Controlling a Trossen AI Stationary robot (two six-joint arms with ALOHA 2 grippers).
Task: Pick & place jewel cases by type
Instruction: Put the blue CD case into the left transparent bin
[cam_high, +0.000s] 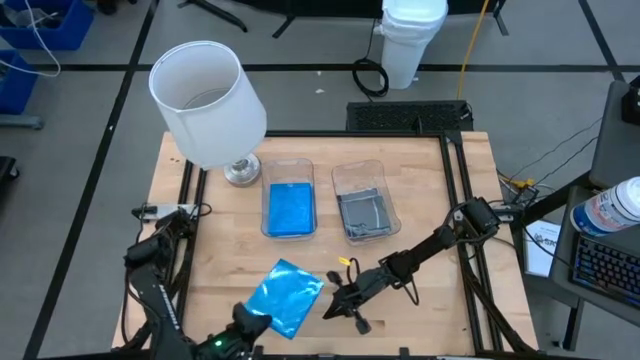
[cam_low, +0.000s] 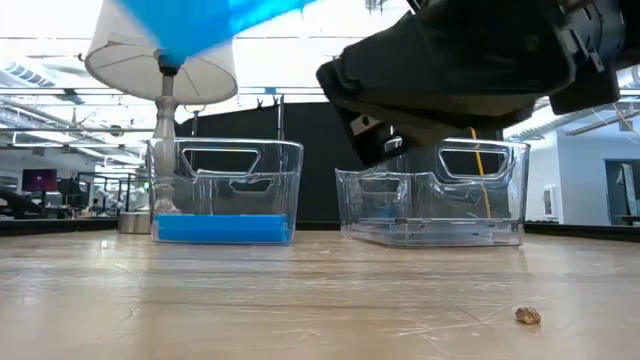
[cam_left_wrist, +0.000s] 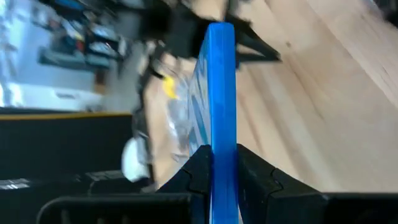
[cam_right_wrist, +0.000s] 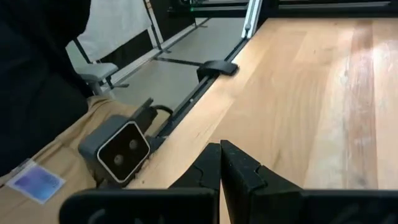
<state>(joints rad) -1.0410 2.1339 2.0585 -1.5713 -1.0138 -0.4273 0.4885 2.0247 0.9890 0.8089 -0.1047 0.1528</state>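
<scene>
Wood table (cam_high: 440, 190), lamp (cam_high: 208, 103) nearby

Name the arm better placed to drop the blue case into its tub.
Left. Its gripper already clamps the blue case, near the tub holding blue ones. The right gripper is shut and empty.

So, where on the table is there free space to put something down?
Bare wood lies right of the grey-case tub, up to the table edge, and along the far edge behind both tubs. The front is crowded: left gripper holds a blue jewel case, right gripper beside it.
</scene>
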